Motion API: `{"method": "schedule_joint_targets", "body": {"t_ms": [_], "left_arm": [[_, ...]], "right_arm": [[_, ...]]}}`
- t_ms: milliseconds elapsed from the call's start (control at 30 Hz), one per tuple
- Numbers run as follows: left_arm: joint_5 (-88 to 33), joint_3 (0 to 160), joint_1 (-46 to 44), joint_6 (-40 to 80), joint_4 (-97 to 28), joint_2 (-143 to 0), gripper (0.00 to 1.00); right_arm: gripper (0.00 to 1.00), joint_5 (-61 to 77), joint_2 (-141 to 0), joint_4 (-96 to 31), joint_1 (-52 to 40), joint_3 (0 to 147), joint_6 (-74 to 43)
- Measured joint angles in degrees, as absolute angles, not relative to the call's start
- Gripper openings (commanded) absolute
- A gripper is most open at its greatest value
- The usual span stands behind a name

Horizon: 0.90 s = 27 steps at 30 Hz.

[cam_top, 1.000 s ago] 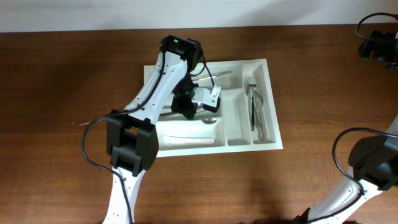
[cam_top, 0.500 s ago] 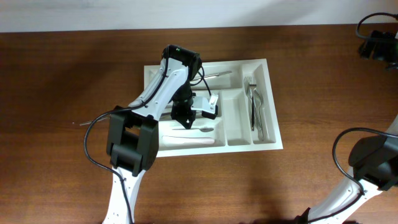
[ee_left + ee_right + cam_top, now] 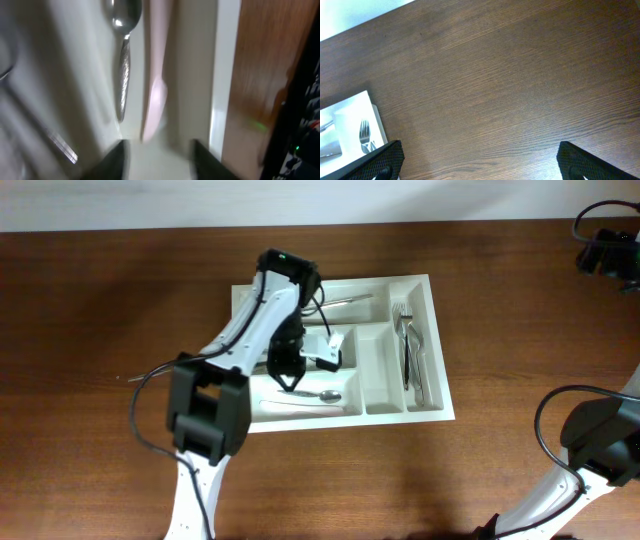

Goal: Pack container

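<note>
Overhead view, largest to smallest. A table (image 3: 100, 330) of dark brown wood with fine straight grain fills the frame below a pale strip along the upper edge. The left arm (image 3: 245, 330), built of smooth white links with black joint blocks and a looping black cable, is seen reaching from the lower left up over the centre; the right arm (image 3: 600, 440), of the same make, is seen at the lower right and upper right edges, well apart from the tray. The container (image 3: 378, 375), a white rectangular moulded-plastic tray with rounded compartment walls, lies slightly right of centre; its left part is covered by the left arm. Metal forks (image 3: 408, 350) lie lengthwise in the narrow compartment at the right. A metal utensil (image 3: 345, 300) lies in the upper wide compartment, partly hidden by the arm. A shiny metal spoon (image 3: 320, 395) lies in the lowest wide compartment, just beside a pale plastic utensil (image 3: 157, 95) whose kind cannot be told through the blur. The left gripper (image 3: 160, 160) is held over that compartment, its fingers spread with nothing between them. The right gripper (image 3: 482, 165) is held over bare wood, its black textured fingers spread wide and empty.
</note>
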State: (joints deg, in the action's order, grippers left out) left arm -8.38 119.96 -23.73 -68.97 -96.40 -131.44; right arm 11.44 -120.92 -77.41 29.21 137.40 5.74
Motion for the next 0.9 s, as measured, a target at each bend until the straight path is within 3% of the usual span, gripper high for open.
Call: {"method": "schedule_joint_targets", "body": {"t_ms": [200, 400, 633, 900], "left_arm": [[-10.57, 120.27, -15.75, -66.5, -96.4, -116.11, 0.99], [-19.86, 122.58, -0.3, -64.73, -96.18, -100.2, 0.99], [-21.47, 118.98, 11.55, -52.12, -86.94, -106.76, 1.0], [-21.67, 112.51, 12.34, -33.36, -82.96, -124.01, 1.0]], "right_arm": [[0.99, 11.44, -120.92, -77.41, 29.21, 137.4, 5.76], [0.99, 11.42, -120.92, -77.38, 29.21, 137.4, 5.76], [0.99, 11.44, -120.92, -77.41, 29.21, 137.38, 5.74], [0.99, 11.44, -120.92, -77.41, 29.21, 137.4, 5.76]]}}
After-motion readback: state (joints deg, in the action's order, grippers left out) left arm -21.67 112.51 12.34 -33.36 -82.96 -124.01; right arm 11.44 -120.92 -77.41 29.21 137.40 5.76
